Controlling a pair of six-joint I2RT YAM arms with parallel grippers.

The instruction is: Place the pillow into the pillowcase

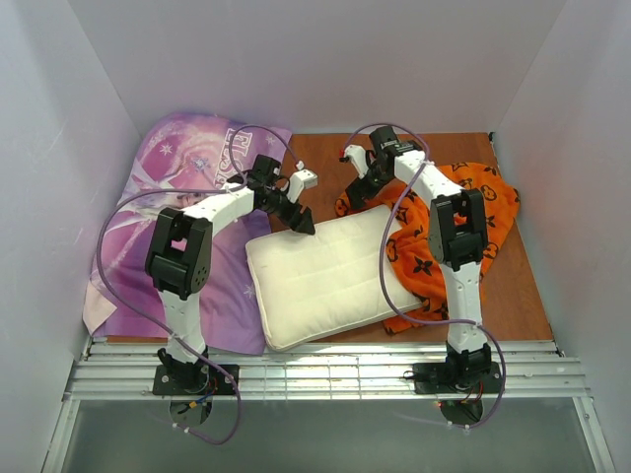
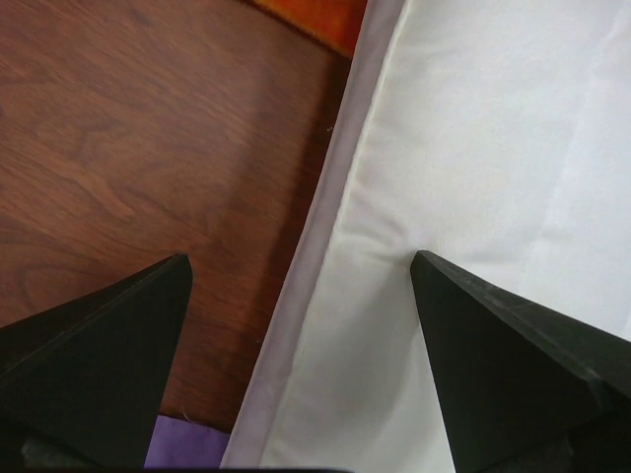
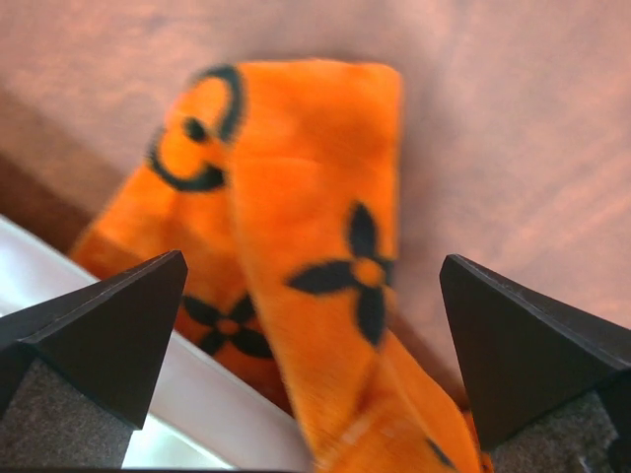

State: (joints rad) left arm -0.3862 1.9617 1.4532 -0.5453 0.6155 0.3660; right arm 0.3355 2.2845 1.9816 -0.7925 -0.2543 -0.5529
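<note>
Brown wood desk (image 1: 523, 286) boxed in by white walls (image 1: 296, 59). The cream pillow (image 1: 330, 276) lies flat mid-desk, outside the pillowcase (image 1: 483, 197), between and just in front of both hands. The left hand (image 2: 301, 261) is spread wide and grips nothing. It straddles the pillow's stitched edge, one finger over bare wood, the other over the pillow. Purple princess-print fabric (image 1: 187, 177) lies behind and outboard of that hand. The right hand (image 3: 314, 258) is also spread fully and holds nothing. A blurred fold of the orange black-flower pillowcase lies below the gap between its fingers, touching neither. The pillow's white edge shows under one finger. The rest of the pillowcase is bunched outboard of the right hand, and the pillow's end overlaps it.
</note>
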